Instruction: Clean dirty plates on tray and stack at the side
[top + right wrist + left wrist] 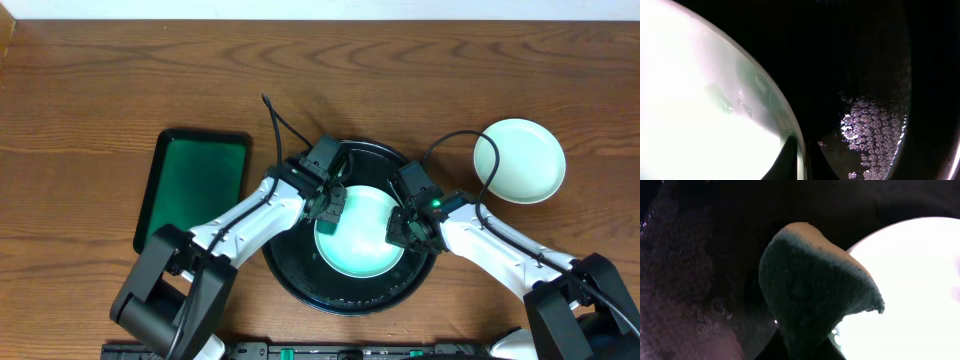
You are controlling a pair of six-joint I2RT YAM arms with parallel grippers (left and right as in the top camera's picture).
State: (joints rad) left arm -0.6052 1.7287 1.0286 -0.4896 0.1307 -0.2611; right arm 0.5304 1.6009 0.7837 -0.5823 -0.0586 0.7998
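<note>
The black tray (288,283) lies at the table's middle. One plate (360,245), glowing teal-white, sits in it. My left gripper (328,208) is at the plate's upper left rim, shut on a dark green sponge (810,295) that hangs over the plate's left edge. Its fingertips (807,352) pinch the sponge's upper end. My right gripper (403,228) is shut on the plate's right rim, one finger on each side of the rim (801,160). The plate (700,100) shows wet smears near its edge. A second, clean-looking plate (520,160) lies on the table at the right. No third plate shows.
A rectangular green tray (195,185) lies left of the black tray. Soap foam (875,130) covers part of the black tray's wet floor (860,75). Black cables loop over the tray's far rim and across the right plate.
</note>
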